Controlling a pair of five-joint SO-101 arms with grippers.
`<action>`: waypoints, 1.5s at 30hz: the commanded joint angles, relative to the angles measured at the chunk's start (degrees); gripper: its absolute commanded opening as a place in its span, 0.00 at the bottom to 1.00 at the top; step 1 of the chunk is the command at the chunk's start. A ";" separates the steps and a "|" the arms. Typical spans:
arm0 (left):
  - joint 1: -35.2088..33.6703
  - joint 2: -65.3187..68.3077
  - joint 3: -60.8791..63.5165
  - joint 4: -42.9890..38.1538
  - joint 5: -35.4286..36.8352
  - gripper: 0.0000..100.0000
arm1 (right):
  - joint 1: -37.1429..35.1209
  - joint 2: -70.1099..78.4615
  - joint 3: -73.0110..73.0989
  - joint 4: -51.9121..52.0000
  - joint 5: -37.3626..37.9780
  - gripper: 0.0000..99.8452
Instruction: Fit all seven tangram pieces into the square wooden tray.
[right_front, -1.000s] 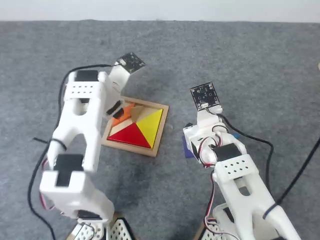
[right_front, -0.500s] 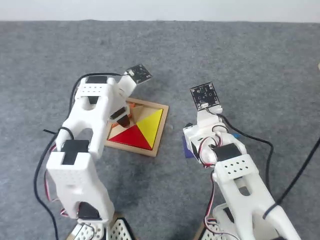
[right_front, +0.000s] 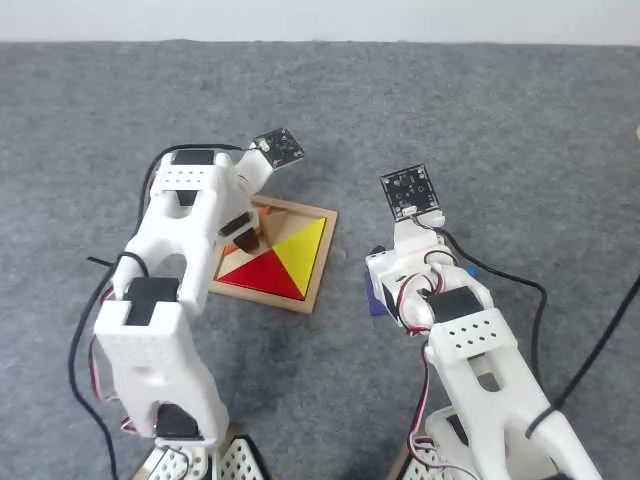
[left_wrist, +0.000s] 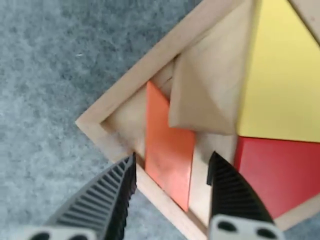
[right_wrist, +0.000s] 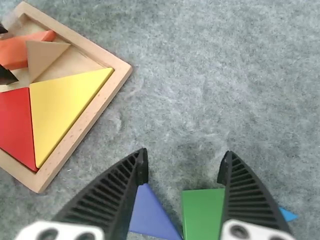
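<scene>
L pincer (left_wrist: 170, 200) open, empty, over orange piece (left_wrist: 167, 155) in tray (left_wrist: 125, 89) corner. R pincer (right_wrist: 182, 195) open, empty, over blue piece (right_wrist: 150, 216) & green piece (right_wrist: 202, 215).

Left hand (left_wrist: 171, 162) swung inward over tray (right_front: 320, 262), probably lower.

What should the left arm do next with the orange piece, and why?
Probably lower and close the left gripper on the orange piece to reseat it: the open gripper straddles it, and bare tray floor shows on both its sides.
</scene>
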 joint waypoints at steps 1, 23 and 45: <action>0.18 0.70 -1.27 -1.85 -2.46 0.23 | -0.40 -1.80 -0.26 -0.75 0.79 0.24; 0.44 18.73 -25.98 28.04 -15.12 0.03 | -0.40 -2.07 -0.26 -0.57 0.79 0.24; -2.64 -3.78 -12.00 14.95 -0.09 0.17 | -0.40 -1.80 -0.26 -0.92 0.79 0.24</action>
